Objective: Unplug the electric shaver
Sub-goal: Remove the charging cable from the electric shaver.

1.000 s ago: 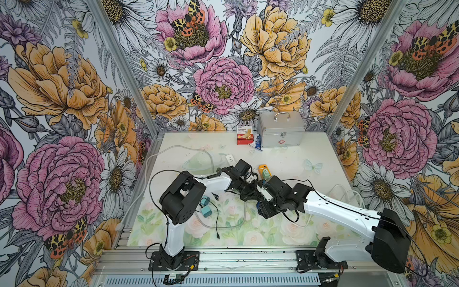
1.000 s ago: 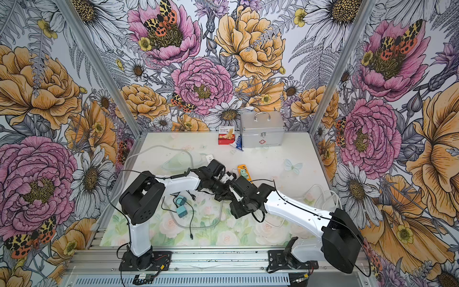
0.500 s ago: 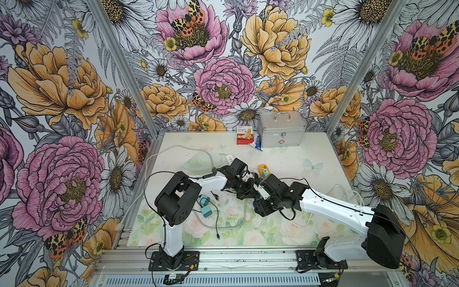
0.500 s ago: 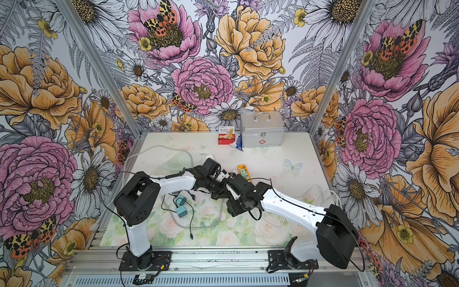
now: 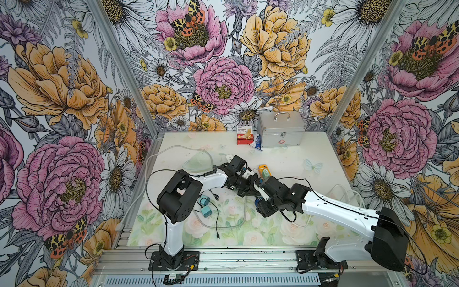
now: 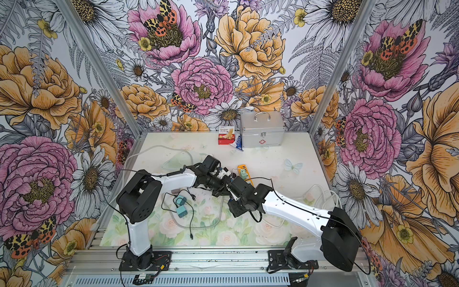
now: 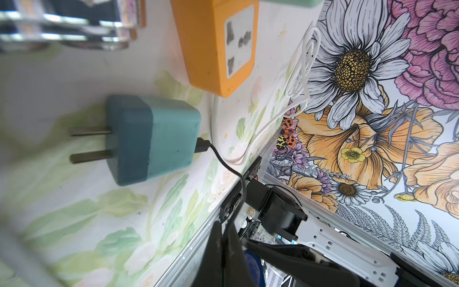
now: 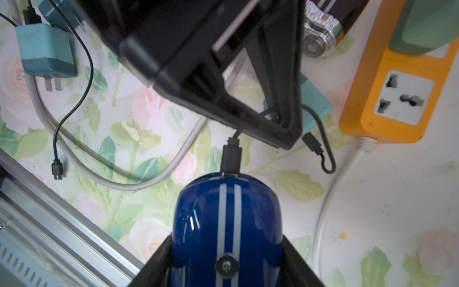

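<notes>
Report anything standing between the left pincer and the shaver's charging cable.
Nothing visible does. The left pincer is shut on the black cable itself, close to the plug seated in the blue shaver, which the right pincer holds.

The power strip (image 8: 397, 99) sits behind the shaver (image 8: 227, 223), case (image 5: 280, 131) farther back.

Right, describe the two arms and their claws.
Left arm and right arm: glossy white links, bulky black joints, black bases, thin black cables running alongside. Left claw and right claw: black, angular, two straight fingers each.
</notes>
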Robot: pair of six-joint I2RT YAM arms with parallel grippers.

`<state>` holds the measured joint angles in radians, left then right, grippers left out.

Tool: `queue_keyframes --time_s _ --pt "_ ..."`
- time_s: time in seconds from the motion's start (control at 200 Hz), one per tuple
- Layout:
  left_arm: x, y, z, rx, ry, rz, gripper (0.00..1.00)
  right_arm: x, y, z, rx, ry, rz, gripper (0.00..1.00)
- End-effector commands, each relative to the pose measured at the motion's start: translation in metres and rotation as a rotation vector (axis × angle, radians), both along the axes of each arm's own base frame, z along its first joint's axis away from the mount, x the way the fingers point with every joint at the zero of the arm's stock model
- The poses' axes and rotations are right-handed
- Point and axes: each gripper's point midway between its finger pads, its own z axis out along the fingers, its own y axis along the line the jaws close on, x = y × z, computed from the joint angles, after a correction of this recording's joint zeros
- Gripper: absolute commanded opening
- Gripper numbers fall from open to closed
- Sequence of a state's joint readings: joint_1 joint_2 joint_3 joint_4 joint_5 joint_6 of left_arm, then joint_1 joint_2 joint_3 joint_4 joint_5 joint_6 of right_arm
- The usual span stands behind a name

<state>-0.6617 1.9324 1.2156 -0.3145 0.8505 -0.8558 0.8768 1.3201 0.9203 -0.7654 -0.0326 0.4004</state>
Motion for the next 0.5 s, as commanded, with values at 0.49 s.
queue_keyframes --time_s 0.49 --pt "0.055 0.007 0.049 -0.116 -0.252 0.147 0.0 -0.028 0.021 0.018 0.159 0.099 0.114 0.11"
